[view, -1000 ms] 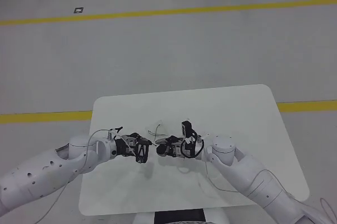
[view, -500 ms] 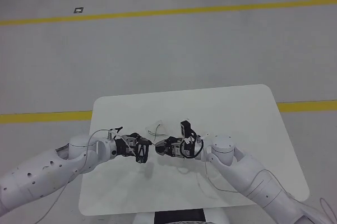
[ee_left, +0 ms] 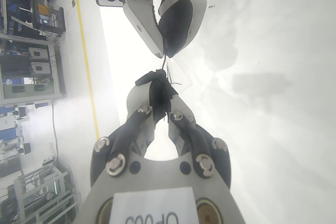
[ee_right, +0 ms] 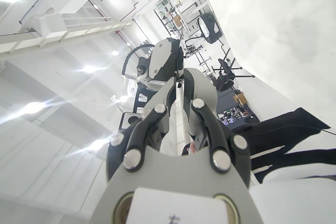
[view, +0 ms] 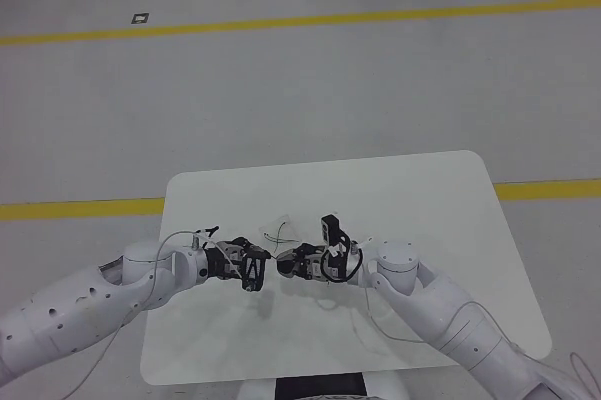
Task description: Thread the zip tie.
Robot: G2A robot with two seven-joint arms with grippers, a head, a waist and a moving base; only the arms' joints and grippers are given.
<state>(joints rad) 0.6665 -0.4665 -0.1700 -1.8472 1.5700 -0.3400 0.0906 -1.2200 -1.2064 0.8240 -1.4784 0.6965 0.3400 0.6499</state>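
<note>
A thin black zip tie (ee_left: 165, 66) runs between my two grippers, which meet tip to tip above the middle of the white table (view: 420, 200). My left gripper (ee_left: 160, 79) is shut on one end of it. My right gripper (ee_left: 164, 54) faces it, shut on the strand a short way off. From above, the left gripper (view: 259, 268) and the right gripper (view: 281, 265) almost touch, and other zip ties lie on the table behind them. In the right wrist view the right gripper (ee_right: 179, 83) pinches the strand with the left gripper (ee_right: 169, 59) just beyond.
A small clear scrap (view: 282, 222) lies on the table just past the grippers. Bare tabletop stretches to the right and toward the far edge. Yellow lines (view: 70, 209) cross the floor around the table.
My right gripper has closed its fingers. The left arm has stayed where it was.
</note>
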